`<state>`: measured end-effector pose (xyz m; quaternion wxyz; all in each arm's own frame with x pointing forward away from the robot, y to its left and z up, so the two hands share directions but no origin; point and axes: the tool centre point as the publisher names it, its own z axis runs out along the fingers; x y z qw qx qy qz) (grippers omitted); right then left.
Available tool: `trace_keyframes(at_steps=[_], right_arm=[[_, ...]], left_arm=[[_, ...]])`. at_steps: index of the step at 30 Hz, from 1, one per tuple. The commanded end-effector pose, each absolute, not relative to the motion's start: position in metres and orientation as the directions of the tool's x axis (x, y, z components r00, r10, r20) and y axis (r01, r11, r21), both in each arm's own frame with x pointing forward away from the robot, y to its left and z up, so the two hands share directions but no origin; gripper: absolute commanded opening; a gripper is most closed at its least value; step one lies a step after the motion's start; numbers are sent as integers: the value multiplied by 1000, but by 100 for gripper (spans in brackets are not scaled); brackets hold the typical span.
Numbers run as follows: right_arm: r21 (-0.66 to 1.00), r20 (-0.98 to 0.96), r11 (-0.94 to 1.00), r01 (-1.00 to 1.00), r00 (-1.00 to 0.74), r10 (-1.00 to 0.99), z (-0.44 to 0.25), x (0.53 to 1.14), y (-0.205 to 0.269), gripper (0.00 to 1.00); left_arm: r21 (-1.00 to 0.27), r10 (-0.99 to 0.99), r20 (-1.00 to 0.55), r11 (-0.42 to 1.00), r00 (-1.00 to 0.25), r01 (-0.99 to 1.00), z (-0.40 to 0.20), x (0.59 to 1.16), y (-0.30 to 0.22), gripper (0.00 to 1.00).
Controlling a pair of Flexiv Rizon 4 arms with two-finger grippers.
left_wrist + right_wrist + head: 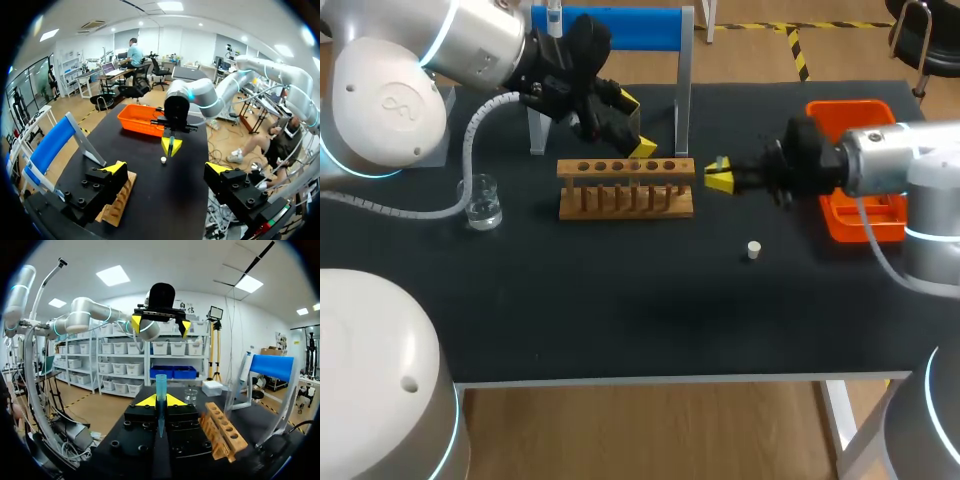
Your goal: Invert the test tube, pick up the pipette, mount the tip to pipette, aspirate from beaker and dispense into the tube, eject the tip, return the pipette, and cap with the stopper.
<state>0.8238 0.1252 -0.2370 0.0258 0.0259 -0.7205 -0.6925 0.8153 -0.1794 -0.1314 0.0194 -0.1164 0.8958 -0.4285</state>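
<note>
Beaker (pixel 483 205) sits at left on the desk (pixel 620 300). Pipette (pixel 554 18) hangs on the blue stand at the far edge, untouched. Left end effector (pixel 635 124) is released, fingers wide apart, over the far side of the wooden rack (pixel 626 186). Right end effector (pixel 718 176) is clenched on the blue pipette tip (pixel 161 395), just right of the rack. Stopper (pixel 753 249) lies loose nearer, with the orange tray (pixel 850 108) at right. Looks like the tip-fetching step; pipette, mounting, transfer, eject and capping are all left.

The head camera looks down on the counter (pixel 620 320) from above and behind. Both wrist cameras sit low, facing each other across the wooden rack (pixel 626 187), which the left one seemingly catches only partly.
</note>
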Motion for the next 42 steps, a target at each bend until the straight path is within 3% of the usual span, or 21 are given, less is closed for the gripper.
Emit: trace_keyframes(at_steps=[1,14,42], right_arm=[[999,8,40,6,-998,-69,-245,824,102,0],[998,46,32,44,-998,-38,-263,821,77,0],[998,51,35,50,-998,-40,-263,819,74,0]], left_arm=[[-770,-225,67,609,-972,-194,-130,815,-179,100],[-770,-225,67,609,-972,-194,-130,815,-179,100],[-770,-225,67,609,-972,-194,-130,815,-179,100]])
